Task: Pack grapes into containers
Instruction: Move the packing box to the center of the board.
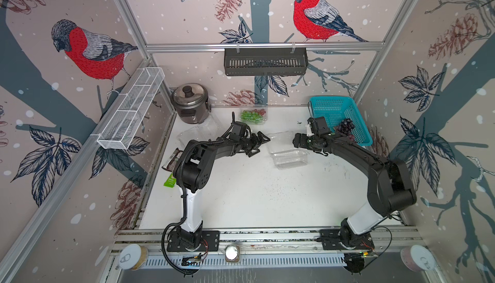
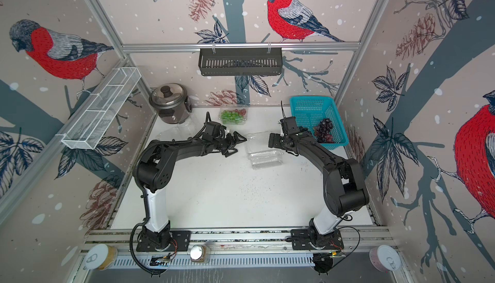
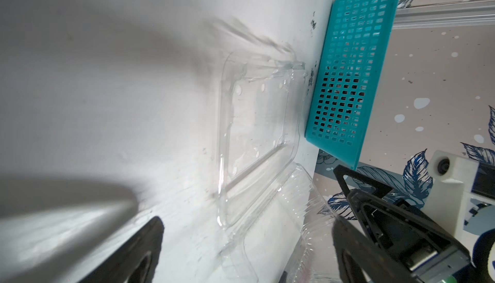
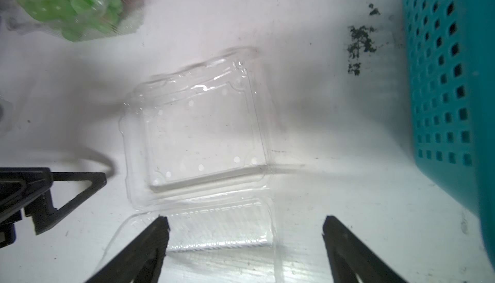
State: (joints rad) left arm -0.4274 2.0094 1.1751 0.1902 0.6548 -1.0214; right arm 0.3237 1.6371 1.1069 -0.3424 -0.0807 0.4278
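White bench (image 1: 241,193), bird-papered walls. We count one rear container (image 1: 253,116) packed with green and red grapes. The open container (image 1: 285,147) mid-bench is empty. Dark grapes (image 1: 345,128) remain in the basket (image 1: 334,107). Left pincer (image 1: 259,147) and right pincer (image 4: 245,221) are both wide, holding nothing.

The open container (image 4: 198,134) is made of thin clear plastic, glossy, with bright glints along one ribbed half. The same clear plastic is seen on the shut container (image 1: 266,119), through which green and red grapes (image 1: 250,115) show a smooth shine. A glossy skin is shown by the dark grapes (image 1: 345,127). The basket (image 1: 329,110) is of smooth turquoise plastic, perforated. The bench (image 1: 254,193) is white and matt, marked with dark specks. The cooker (image 1: 190,102) is of brushed steel. Matt black plastic is seen on the left end effector (image 1: 259,147) and right end effector (image 4: 245,222). The rack (image 1: 131,107) is of white wire mesh.
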